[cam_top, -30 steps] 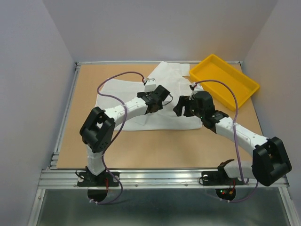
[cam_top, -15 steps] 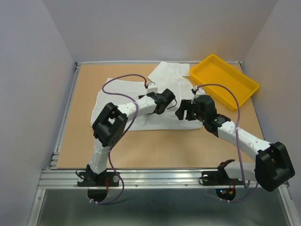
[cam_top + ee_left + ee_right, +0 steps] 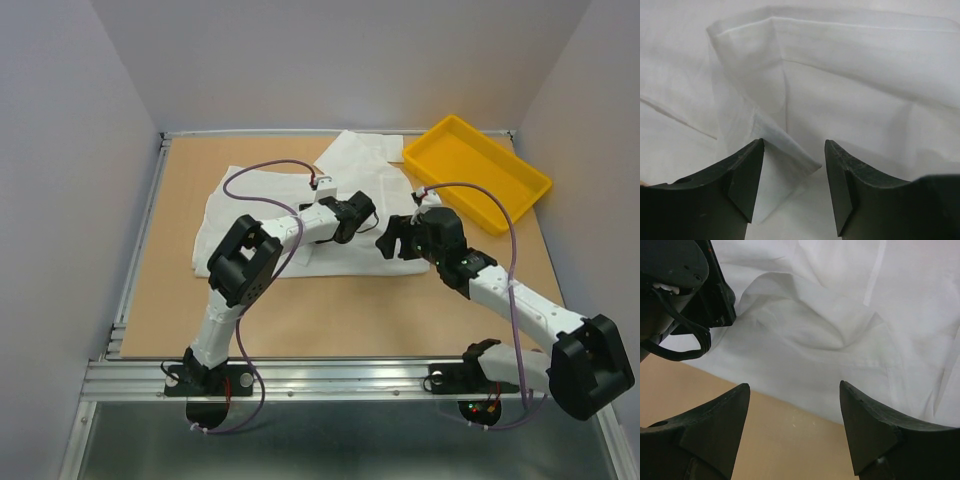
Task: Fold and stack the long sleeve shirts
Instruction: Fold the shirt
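One white long sleeve shirt [image 3: 255,200] lies spread and rumpled on the brown table, partly folded, with one part reaching toward the back. My left gripper [image 3: 357,213] is low over the shirt's middle. In the left wrist view it [image 3: 794,170] is closing, and a folded corner of white cloth [image 3: 785,150] lies between the fingers, against the left one. My right gripper [image 3: 392,238] is open over the shirt's near right edge. The right wrist view shows it [image 3: 795,390] empty above the hem [image 3: 840,370], with bare table below.
A yellow tray [image 3: 478,170] stands empty at the back right, just past the shirt. My left gripper's black body [image 3: 685,295] is close to the right gripper. Bare brown table [image 3: 330,315] lies in front of the shirt, and a metal rail runs along the near edge.
The left arm's elbow swung right and forward, and its gripper shifted slightly right over the shirt. The right gripper drew back a little toward the shirt's near edge. The right one stayed open, while the left one is closing.
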Motion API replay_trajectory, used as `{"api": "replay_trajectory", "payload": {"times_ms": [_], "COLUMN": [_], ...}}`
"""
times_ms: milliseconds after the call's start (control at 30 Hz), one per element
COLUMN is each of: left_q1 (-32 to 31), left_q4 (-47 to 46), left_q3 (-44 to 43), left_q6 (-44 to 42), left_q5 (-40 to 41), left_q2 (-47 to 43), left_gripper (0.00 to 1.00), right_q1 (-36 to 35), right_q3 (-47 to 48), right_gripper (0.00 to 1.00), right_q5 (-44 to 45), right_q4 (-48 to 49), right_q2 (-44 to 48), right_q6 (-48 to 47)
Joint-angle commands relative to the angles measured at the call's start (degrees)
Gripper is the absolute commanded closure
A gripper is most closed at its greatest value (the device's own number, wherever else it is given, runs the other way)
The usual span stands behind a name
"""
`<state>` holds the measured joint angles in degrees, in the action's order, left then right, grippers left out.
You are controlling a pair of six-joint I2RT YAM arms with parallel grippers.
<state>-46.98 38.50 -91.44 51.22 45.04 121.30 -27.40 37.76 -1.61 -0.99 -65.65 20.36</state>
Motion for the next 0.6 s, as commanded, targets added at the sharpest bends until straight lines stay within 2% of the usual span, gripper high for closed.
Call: {"api": "replay_trajectory", "payload": {"times_ms": [0,100,133,200,233,267,367,567], "left_q1": [0.14,0.05,0.05,0.05,0.05,0.13,0.05,2.06], "left_q4": [2.98,3.77,4.30,4.83,5.18,6.31,8.43,8.69], "left_q3": [-2.25,-2.34,-2.34,-2.52,-2.78,-3.04,-4.36,-7.17], "left_q6": [2.30,2.66,2.83,2.92,2.83,2.66,2.04,-4.90], "left_q5": [3.74,4.71,4.97,5.15,5.15,5.06,4.80,0.24], "left_q2": [-0.62,-0.88,-1.23,-1.50,-1.76,-2.55,-5.62,-16.34], "left_gripper": [0.41,0.56,0.67,0.83,0.95,1.00,1.00,1.00], "right_q1": [0.33,0.33,0.33,0.33,0.33,0.33,0.33,0.33], "right_q3": [-1.37,-1.46,-1.46,-1.28,-1.11,-1.02,0.12,4.42], "right_gripper": [0.23,0.23,0.23,0.23,0.23,0.23,0.23,0.23], "right_q5": [0.99,1.08,0.99,0.99,1.08,1.08,0.82,0.64], "right_q4": [1.70,1.70,1.70,1.70,1.70,1.70,1.70,1.61], "right_q2": [1.58,1.49,1.49,1.58,1.49,1.40,0.70,-3.42], "right_q6": [-0.67,-0.58,-0.58,-0.58,-0.50,-0.50,-0.41,-0.15]}}
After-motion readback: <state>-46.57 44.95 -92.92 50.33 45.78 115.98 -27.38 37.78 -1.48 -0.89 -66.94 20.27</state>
